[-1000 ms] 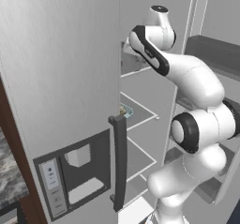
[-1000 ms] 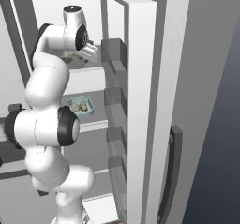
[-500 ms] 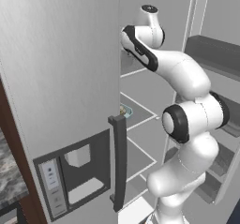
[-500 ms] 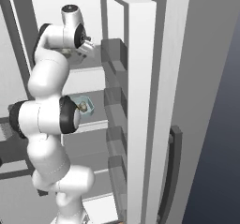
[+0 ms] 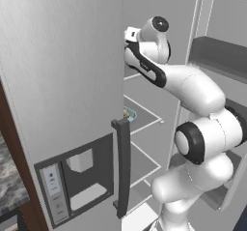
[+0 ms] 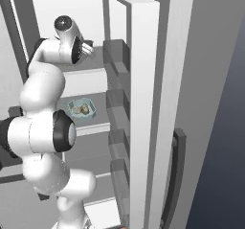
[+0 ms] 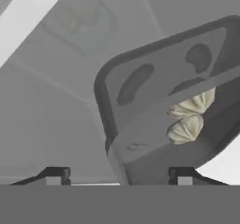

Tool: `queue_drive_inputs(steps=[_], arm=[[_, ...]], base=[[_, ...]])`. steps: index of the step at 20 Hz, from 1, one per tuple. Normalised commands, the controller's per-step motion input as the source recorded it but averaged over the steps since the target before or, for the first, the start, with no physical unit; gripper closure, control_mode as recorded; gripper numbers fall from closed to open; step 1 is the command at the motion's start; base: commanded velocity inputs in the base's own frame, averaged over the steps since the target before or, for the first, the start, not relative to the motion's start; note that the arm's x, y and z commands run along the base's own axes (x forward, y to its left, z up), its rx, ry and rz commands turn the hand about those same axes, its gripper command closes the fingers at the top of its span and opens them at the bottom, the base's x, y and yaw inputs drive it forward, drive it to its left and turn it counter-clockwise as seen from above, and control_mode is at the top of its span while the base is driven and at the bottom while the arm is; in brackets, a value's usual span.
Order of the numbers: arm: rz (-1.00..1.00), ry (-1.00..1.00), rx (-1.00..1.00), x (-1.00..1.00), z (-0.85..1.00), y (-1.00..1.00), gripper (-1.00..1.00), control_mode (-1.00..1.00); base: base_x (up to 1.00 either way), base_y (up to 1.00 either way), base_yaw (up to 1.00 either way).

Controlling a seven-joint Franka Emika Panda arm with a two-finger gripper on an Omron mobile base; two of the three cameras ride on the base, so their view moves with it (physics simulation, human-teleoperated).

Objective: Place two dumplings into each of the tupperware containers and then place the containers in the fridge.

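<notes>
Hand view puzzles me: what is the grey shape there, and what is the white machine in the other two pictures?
The white machine is a robot arm reaching into an open fridge. Two pictures come from cameras behind it, one left and one right. The third comes from a camera on its hand. There the gripper looks open and holds nothing. The grey shape is a container with two dumplings. A teal container, with food inside too, sits on a shelf below the gripper.

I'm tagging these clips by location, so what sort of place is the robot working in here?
Most likely a kitchen, right at an open fridge: the door carries a dispenser panel and a dark bar handle, and white shelves inside hold a teal container and a dark grey container of dumplings.
</notes>
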Motion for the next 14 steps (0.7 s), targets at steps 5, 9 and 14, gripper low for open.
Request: queue_drive_inputs(steps=[5, 9, 14], arm=[[0.01, -0.10, 0.17, -0.70, 0.58, -0.62, -1.00, -1.00], [-0.16, 0.00, 0.00, -1.00, 0.19, -0.16, -1.00, -1.00], [-0.46, 0.01, 0.00, -1.00, -0.25, -0.05, -1.00, -1.00]], base=[[0.00, 0.00, 0.00], [0.00, 0.00, 0.00], [0.00, 0.00, 0.00]])
